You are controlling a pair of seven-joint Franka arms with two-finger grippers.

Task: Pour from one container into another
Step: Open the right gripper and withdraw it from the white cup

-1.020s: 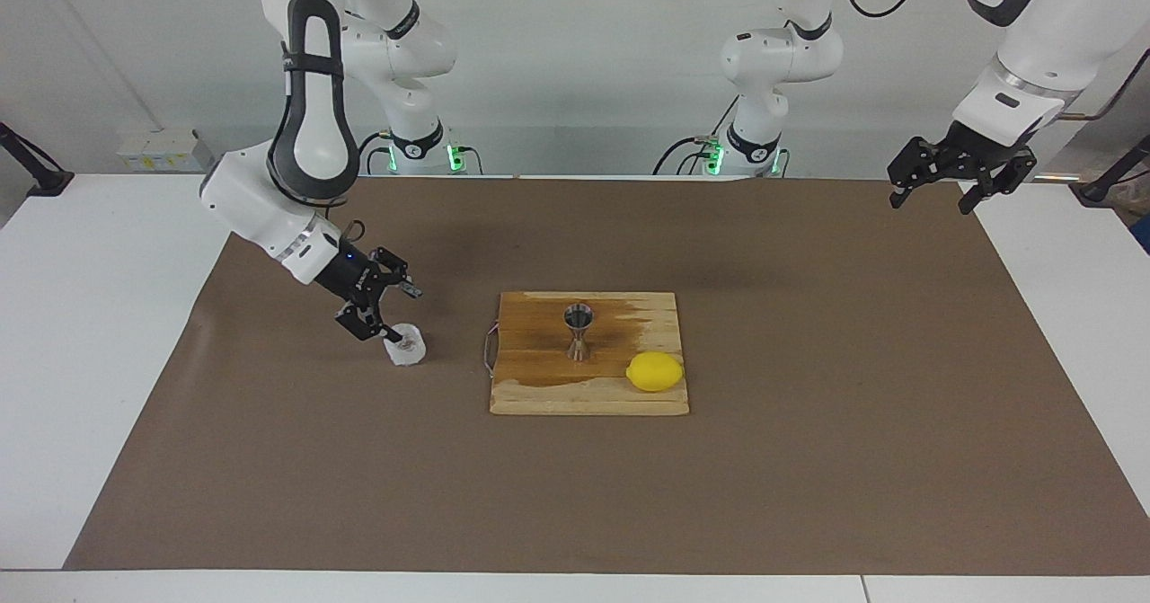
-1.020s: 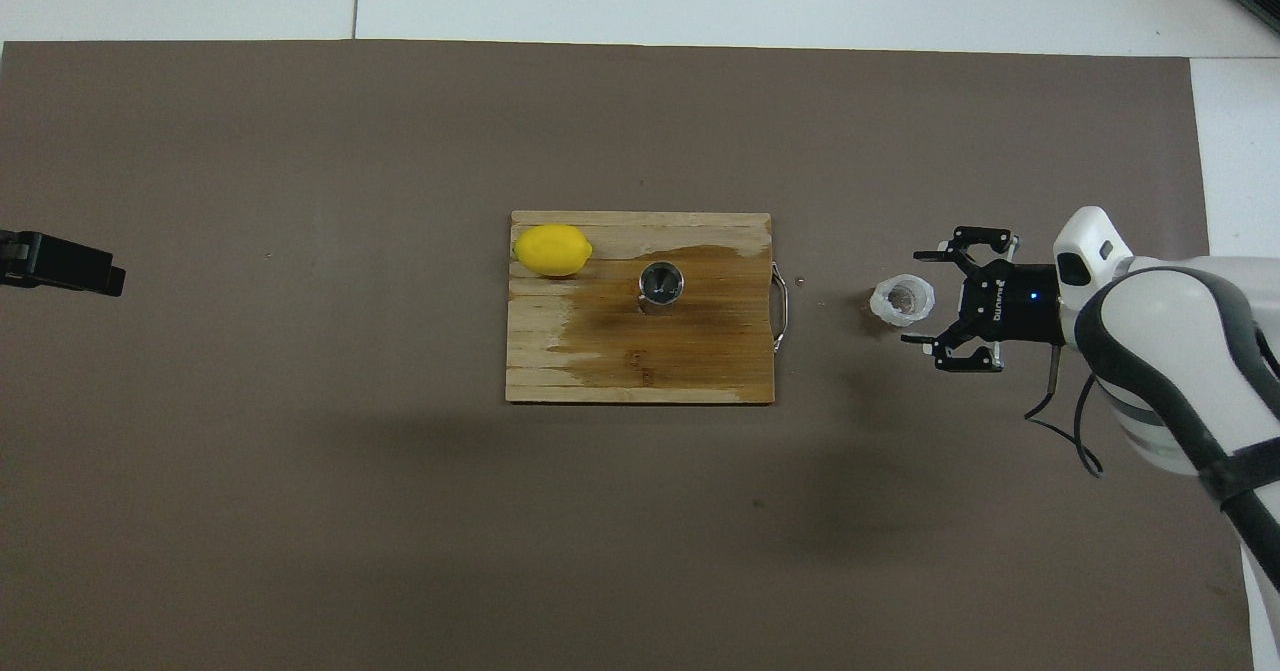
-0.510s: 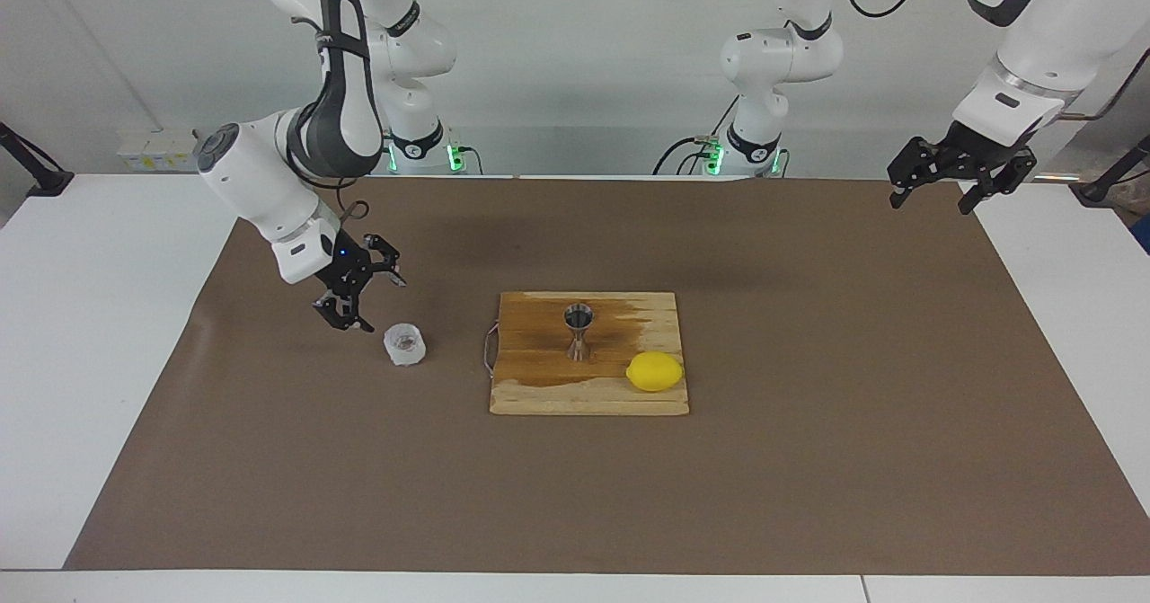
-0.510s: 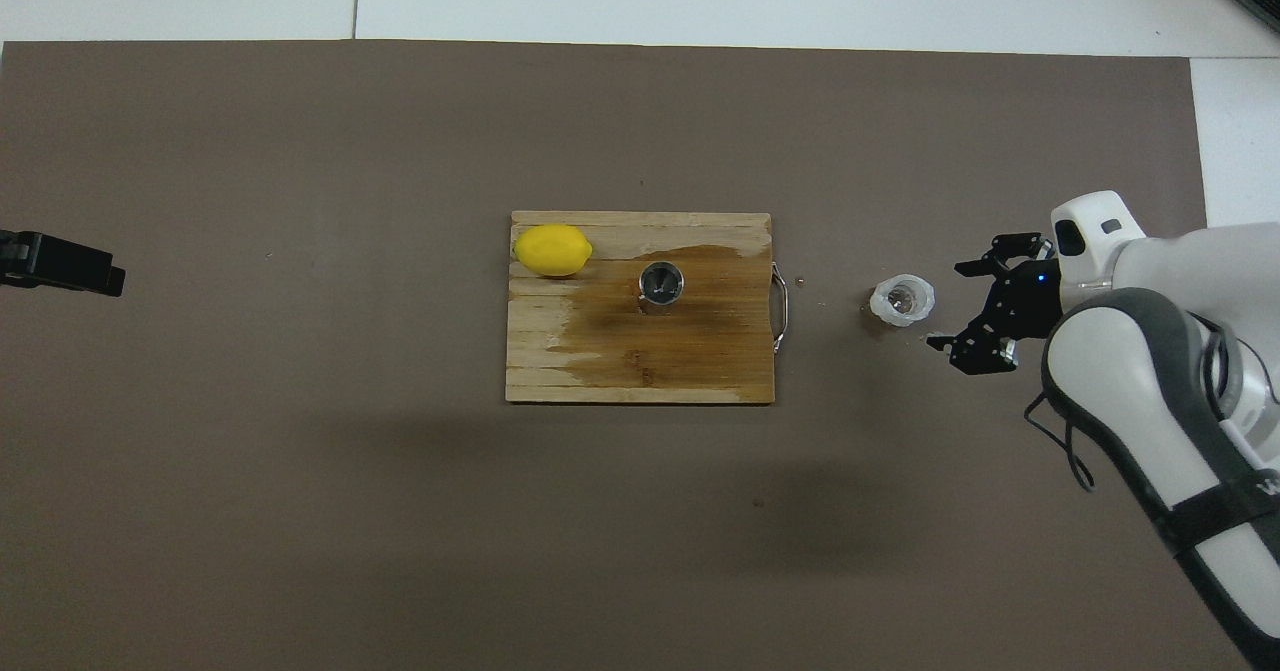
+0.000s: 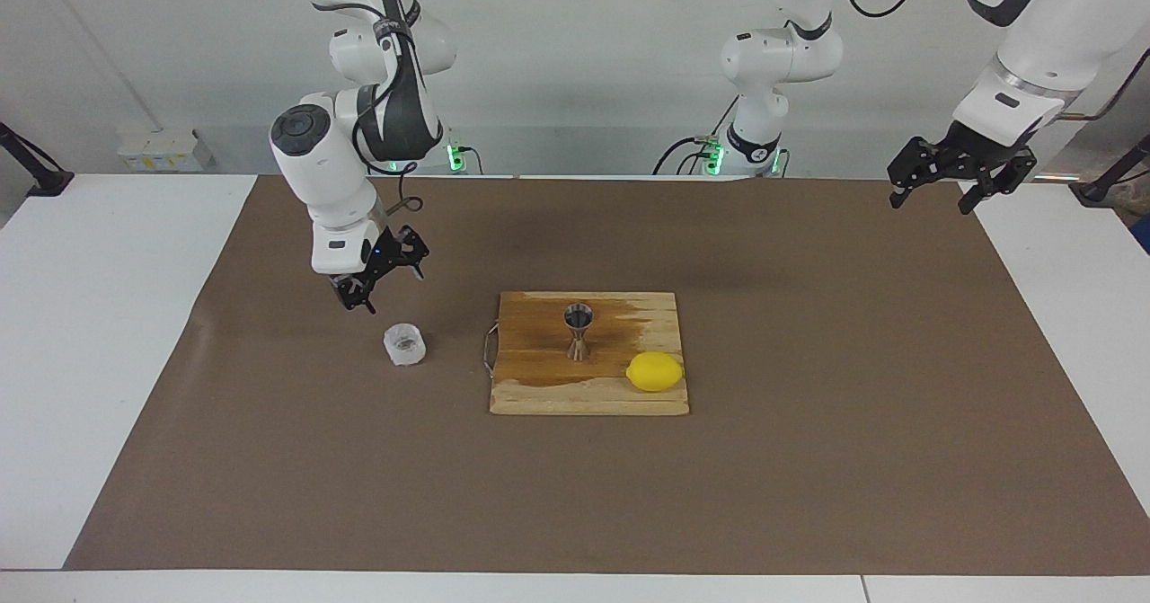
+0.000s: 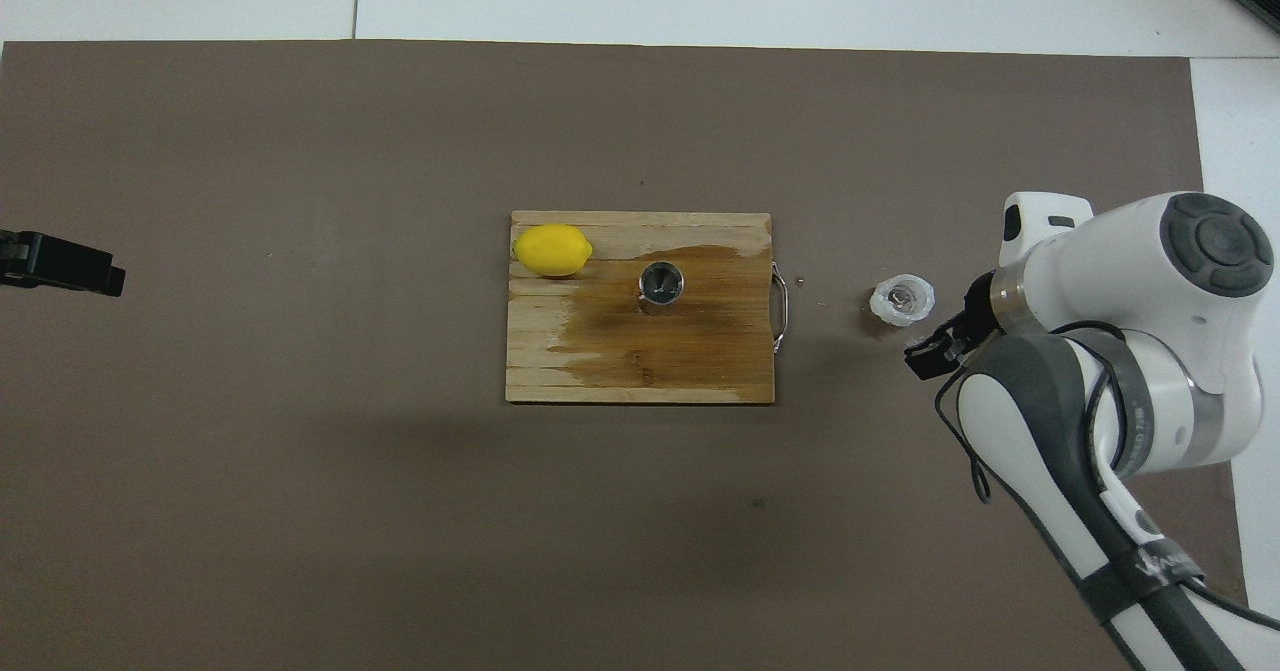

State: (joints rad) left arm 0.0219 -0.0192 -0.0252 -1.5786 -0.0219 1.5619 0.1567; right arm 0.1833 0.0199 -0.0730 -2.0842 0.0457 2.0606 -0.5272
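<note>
The translucent white cup (image 5: 404,344) stands upright on the brown mat beside the wooden board's handle end; it also shows in the overhead view (image 6: 903,300). The steel jigger (image 5: 578,332) stands upright on the board (image 5: 539,398), seen from above as a round mouth (image 6: 661,283). My right gripper (image 5: 382,279) is open and empty, raised over the mat just clear of the cup, touching nothing. In the overhead view my own arm hides most of it; one finger (image 6: 925,354) shows. My left gripper (image 5: 933,200) is open and waits in the air at the left arm's end of the mat.
A yellow lemon (image 5: 655,371) lies on the board's corner farther from the robots, toward the left arm's end (image 6: 552,250). The board (image 6: 620,376) has a dark wet stain around the jigger and a wire handle toward the cup. The brown mat (image 5: 809,459) covers the table.
My right gripper has drawn back from the cup and risen, the arm folding up toward its base. The cup stays standing on the mat. The left arm has not moved.
</note>
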